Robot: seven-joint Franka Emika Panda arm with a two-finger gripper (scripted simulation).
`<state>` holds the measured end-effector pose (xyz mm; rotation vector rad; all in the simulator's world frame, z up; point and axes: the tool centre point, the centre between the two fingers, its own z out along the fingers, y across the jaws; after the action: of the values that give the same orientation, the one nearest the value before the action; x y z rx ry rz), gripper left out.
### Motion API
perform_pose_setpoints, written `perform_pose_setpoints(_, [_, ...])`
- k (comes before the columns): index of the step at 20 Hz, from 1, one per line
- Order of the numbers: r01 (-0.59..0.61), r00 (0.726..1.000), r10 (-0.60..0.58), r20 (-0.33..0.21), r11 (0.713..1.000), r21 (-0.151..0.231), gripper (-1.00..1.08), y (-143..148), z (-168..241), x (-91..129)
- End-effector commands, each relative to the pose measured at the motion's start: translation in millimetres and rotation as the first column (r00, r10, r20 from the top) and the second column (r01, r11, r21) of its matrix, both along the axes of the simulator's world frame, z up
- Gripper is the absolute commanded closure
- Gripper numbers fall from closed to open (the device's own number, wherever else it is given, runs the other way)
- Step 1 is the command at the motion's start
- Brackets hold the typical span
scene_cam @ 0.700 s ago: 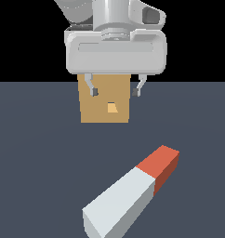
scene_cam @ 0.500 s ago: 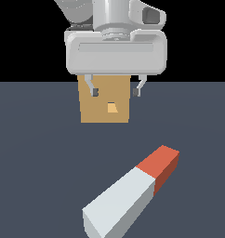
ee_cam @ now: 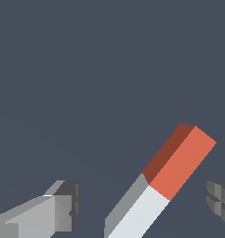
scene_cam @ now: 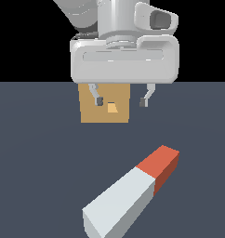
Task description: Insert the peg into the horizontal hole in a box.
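Observation:
The peg point(scene_cam: 133, 195) lies flat on the dark floor, pale grey-white with its red-orange end pointing away toward the exterior view's right. It also shows in the wrist view point(ee_cam: 163, 183). The tan box point(scene_cam: 105, 109) stands behind it, partly hidden by my hand, with its small square hole point(scene_cam: 111, 108) facing the camera. My gripper point(scene_cam: 120, 101) hangs open and empty above the floor, in front of the box and well above the peg. In the wrist view the peg lies between my two fingertips point(ee_cam: 63, 211), nearer the other one.
The dark grey floor point(scene_cam: 35, 162) spreads all around the peg and the box. Black background lies behind the box.
My gripper has shifted slightly toward the exterior view's right. The peg and the box have not moved.

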<state>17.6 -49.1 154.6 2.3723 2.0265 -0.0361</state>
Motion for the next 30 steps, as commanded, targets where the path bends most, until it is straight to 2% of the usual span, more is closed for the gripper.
perform_pose_setpoints(1, [0.068,0.998,-0.068,0.001,0.998,0.002,-0.92,-12,-9,4])
perform_pose_setpoints(4, [0.173,0.985,-0.173,0.003,0.985,0.007,-0.92,-30,-22,9])
perform_pose_setpoints(6, [0.254,0.967,-0.254,0.004,0.967,0.01,-0.92,-45,-33,11])
perform_pose_setpoints(12, [0.455,0.89,-0.455,0.005,0.89,0.021,-0.92,-83,-60,12])
perform_pose_setpoints(19, [0.581,0.814,-0.581,0.004,0.813,0.029,-0.92,-108,-80,6])
perform_pose_setpoints(23, [0.606,0.795,-0.606,0.004,0.795,0.031,-0.92,-113,-84,5])
perform_pose_setpoints(30, [0.602,0.798,-0.603,0.003,0.798,0.03,-0.92,-112,-93,4])
